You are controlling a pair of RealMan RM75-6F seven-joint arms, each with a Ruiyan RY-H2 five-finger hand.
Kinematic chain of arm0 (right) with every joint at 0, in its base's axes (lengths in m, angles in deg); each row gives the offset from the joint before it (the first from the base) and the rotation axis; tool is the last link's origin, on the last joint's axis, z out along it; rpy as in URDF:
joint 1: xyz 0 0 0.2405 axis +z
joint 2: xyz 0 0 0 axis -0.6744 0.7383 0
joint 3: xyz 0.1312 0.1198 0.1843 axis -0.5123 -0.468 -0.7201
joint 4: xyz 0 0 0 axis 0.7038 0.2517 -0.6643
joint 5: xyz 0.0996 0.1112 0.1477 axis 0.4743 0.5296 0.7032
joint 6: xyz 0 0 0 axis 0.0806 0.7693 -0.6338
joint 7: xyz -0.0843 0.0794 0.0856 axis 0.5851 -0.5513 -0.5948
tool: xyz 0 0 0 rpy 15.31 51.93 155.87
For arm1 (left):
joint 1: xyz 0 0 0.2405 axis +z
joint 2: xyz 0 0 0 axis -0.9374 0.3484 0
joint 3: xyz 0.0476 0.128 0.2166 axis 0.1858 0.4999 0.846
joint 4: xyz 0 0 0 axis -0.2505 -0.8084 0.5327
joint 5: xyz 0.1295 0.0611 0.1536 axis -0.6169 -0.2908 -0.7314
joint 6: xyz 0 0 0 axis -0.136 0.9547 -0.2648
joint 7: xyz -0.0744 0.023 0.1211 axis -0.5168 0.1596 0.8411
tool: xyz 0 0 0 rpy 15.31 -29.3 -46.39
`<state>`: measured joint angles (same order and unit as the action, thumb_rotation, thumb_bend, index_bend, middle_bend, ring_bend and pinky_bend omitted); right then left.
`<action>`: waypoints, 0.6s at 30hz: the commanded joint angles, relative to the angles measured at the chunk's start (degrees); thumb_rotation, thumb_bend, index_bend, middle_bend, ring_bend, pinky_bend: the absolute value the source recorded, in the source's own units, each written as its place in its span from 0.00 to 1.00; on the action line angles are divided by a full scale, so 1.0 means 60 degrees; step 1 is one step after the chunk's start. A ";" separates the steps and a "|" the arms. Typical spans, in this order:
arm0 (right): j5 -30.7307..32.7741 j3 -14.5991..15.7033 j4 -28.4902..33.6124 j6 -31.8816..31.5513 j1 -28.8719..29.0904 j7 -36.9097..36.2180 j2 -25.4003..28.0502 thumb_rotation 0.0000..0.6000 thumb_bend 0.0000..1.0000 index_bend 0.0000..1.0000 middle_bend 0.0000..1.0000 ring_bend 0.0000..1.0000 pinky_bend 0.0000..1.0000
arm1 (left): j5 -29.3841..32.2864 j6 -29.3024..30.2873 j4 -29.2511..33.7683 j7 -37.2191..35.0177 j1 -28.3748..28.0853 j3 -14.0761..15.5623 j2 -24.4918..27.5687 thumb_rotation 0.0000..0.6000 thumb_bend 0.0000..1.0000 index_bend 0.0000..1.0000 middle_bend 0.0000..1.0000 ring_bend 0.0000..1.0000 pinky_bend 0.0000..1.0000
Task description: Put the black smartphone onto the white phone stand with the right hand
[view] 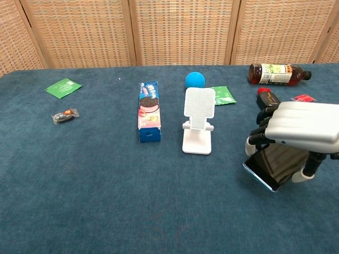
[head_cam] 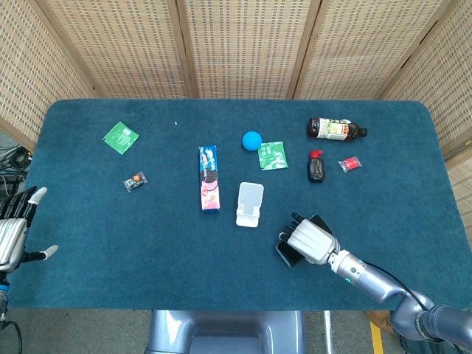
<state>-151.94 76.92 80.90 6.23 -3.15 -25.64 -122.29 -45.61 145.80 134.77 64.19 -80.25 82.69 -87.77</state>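
The white phone stand [view: 197, 123] [head_cam: 249, 203] stands upright near the table's middle, its front facing the chest camera. To its right my right hand [view: 299, 133] [head_cam: 310, 240] grips the black smartphone [view: 274, 164] [head_cam: 288, 253], fingers over its far edge and thumb at the near right. The phone is tilted and lifted off the blue cloth, most of it hidden under the palm. My left hand [head_cam: 13, 230] hangs off the table's left edge, fingers apart, holding nothing.
A cookie pack [view: 148, 110] lies left of the stand. Behind it are a blue ball [view: 194, 80] and a green packet [view: 223, 95]. A small black bottle [view: 268, 101], a dark sauce bottle [view: 278, 73] and a red candy [view: 303, 98] lie far right.
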 commanded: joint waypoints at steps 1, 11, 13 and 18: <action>-0.0416 -0.0254 0.0865 -0.0459 0.0086 0.1125 0.0732 1.00 0.25 0.58 0.48 0.45 0.27 | 0.0014 -0.0030 -0.0015 -0.0021 -0.0022 -0.0005 0.0001 1.00 0.00 0.00 0.00 0.00 0.00; -0.0884 -0.1615 0.1951 -0.0041 0.0905 0.5075 0.1533 1.00 0.27 0.57 0.50 0.49 0.28 | 0.0179 -0.0170 -0.0093 -0.0125 -0.0111 -0.0052 0.0019 1.00 0.00 0.00 0.00 0.00 0.00; -0.0801 -0.1849 0.1965 0.0162 0.1074 0.5502 0.1481 1.00 0.27 0.57 0.50 0.49 0.28 | 0.0226 -0.0205 -0.0110 -0.0132 -0.0129 -0.0062 0.0015 1.00 0.00 0.00 0.00 0.00 0.00; -0.0452 -0.2451 0.2094 0.1109 0.1682 0.6941 0.1123 1.00 0.27 0.57 0.50 0.49 0.28 | 0.0495 -0.0424 -0.0231 -0.0095 -0.0242 -0.0107 -0.0035 1.00 0.00 0.00 0.00 0.00 0.00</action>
<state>-155.89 64.72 92.46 9.51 4.50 11.99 -114.51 -43.02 143.59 133.60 63.50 -81.49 82.14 -87.86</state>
